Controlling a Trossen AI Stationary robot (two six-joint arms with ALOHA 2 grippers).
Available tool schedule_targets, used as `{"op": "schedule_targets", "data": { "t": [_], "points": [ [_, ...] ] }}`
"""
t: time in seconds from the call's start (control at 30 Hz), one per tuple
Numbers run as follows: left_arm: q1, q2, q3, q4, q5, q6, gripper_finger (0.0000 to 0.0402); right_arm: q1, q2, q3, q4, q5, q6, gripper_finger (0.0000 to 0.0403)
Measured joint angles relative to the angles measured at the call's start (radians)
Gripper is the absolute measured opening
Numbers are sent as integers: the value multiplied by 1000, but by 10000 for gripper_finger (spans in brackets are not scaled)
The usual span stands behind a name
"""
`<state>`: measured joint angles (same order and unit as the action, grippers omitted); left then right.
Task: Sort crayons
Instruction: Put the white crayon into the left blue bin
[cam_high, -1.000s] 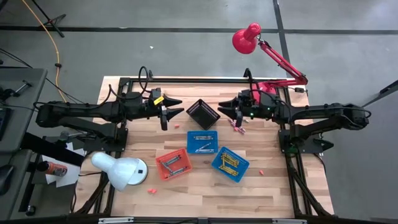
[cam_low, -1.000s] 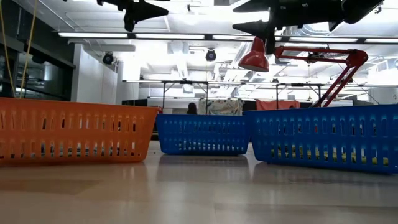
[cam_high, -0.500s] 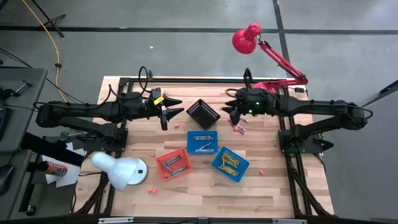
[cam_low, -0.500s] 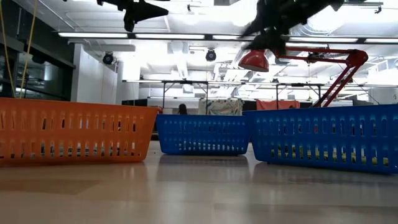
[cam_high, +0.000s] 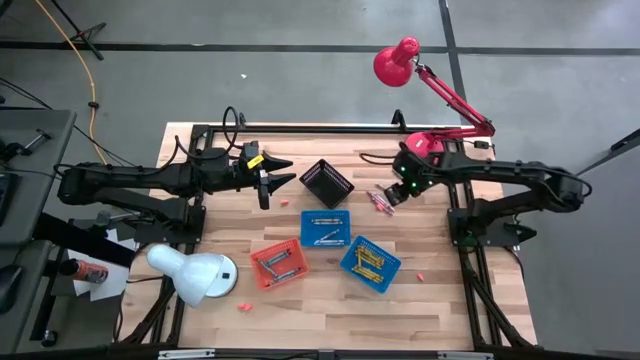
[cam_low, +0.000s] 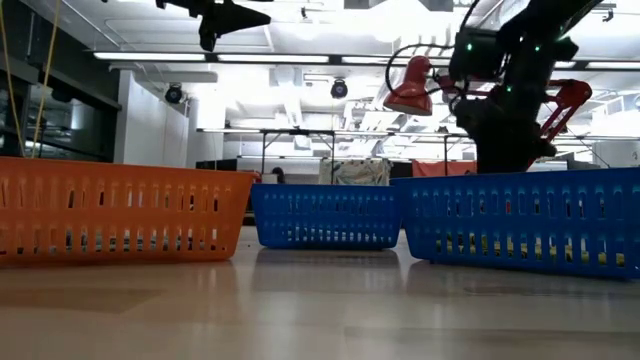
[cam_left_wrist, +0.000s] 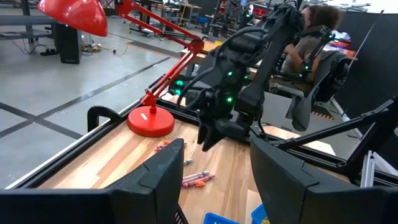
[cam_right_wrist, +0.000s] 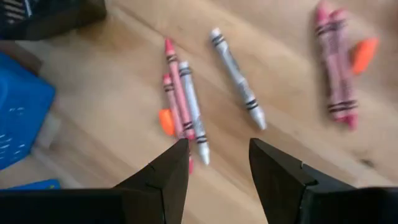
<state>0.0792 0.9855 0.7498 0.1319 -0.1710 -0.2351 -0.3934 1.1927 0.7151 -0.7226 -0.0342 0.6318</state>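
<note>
Your right gripper (cam_right_wrist: 214, 163) hovers, jaws spread and empty, over loose crayons (cam_right_wrist: 186, 102) on the desk (cam_right_wrist: 280, 50). You are lining up a pick; next, lower onto one.

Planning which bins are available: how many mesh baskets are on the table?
4: black basket at table centre, blue basket below it, orange basket lower left, second blue basket lower right.

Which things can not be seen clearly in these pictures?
- Crayons beside the right gripper: too small in the high view to count.
- Basket contents: the low view shows only the mesh walls of the orange basket and blue baskets.
- Black basket: its inside is too dark from above.
- Left gripper: hangs open over bare table.
</note>
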Motion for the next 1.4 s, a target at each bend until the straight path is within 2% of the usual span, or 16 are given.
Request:
{"op": "schedule_targets", "data": {
  "t": [0.17, 0.5, 0.73, 0.97, 1.1, 1.27, 1.4],
  "points": [
    [0, 0, 0, 0, 0, 0, 175, -49, 66, 8, 15, -22, -59, 162],
    [-1, 0, 0, 0, 0, -24, 175, -96, 322, 108, 18, -45, -297, 162],
    [0, 0, 0, -2, 0, -51, 175, -98, 436, 157, 8, 58, -378, 162],
    [0, 0, 0, -2, 0, -51, 175, -98, 488, 163, 2, 63, -406, 161],
    [0, 0, 0, -2, 0, -51, 175, -97, 494, 163, -1, 60, -413, 123],
    [0, 0, 0, -2, 0, -50, 175, -97, 483, 161, -22, 44, -416, 18],
    [0, 0, 0, -2, 0, -30, 175, -84, 447, 154, -51, 44, -406, 12]
  ]
}}
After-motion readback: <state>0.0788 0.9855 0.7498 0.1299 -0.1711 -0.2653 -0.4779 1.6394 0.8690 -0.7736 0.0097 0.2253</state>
